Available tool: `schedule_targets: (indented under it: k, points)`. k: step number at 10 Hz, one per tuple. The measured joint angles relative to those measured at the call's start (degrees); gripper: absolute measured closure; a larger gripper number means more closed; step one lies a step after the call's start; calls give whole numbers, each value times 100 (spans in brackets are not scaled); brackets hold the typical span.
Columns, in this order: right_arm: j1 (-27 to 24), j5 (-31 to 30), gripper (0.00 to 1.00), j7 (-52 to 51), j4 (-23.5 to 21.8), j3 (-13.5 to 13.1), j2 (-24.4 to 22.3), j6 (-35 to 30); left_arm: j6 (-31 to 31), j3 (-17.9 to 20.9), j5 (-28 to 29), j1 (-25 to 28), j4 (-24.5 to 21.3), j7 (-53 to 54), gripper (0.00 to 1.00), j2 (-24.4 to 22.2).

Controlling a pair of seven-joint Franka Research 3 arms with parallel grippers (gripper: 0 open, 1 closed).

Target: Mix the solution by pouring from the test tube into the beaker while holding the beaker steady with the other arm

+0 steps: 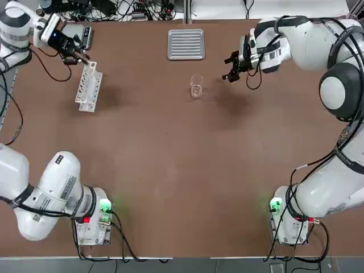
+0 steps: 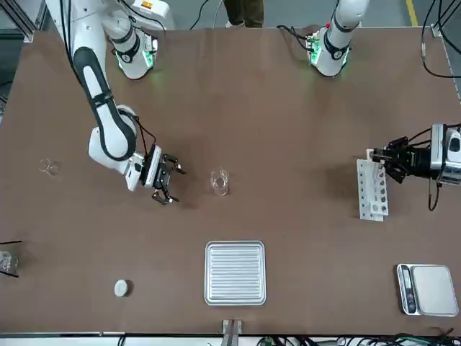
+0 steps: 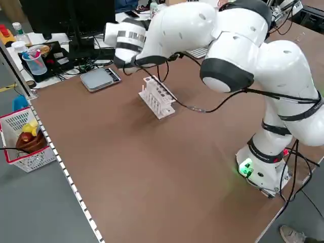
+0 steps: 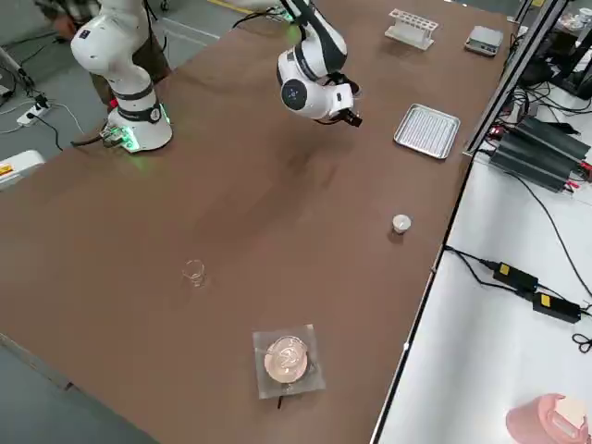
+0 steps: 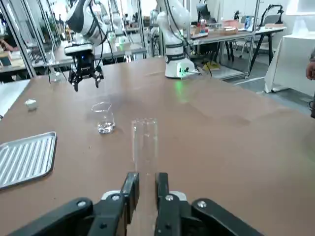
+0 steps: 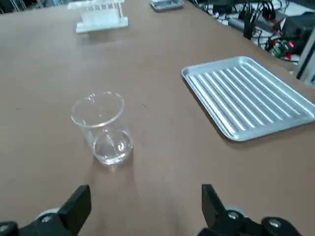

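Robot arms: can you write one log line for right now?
left gripper: shut on test tube | right gripper: open, near beaker | pour: not yet

Clear colourless beaker (image 1: 196,87), white rack (image 1: 89,86), ribbed silver tray (image 1: 186,44), plain brown table (image 1: 170,170)

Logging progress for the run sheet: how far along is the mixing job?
Early. Done: the left hand has gripped a clear glass test tube at the white rack. In hand: the open right hand is near the small clear beaker, not holding it. Left: steadying, pouring.
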Motion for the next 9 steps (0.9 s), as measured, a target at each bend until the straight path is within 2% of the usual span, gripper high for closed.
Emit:
schedule_targets:
  k: [2,4,5,7,9]
  points:
    - [-95,-892,1,1119,285,-3,-15,331,-123,104,-4,200,-7,344,78,119]
    - [-230,-2405,0,3169,736,-4,-22,492,-277,313,-29,296,91,481,78,376]
    - [-281,-2880,0,4079,944,-4,-26,493,-286,351,-136,300,198,482,78,526]
    - [-376,-3497,0,5243,1206,-8,-29,516,-293,470,-376,269,275,481,78,684]
    - [-545,-4732,0,7270,1445,-7,-41,504,-289,515,-605,191,297,479,78,765]
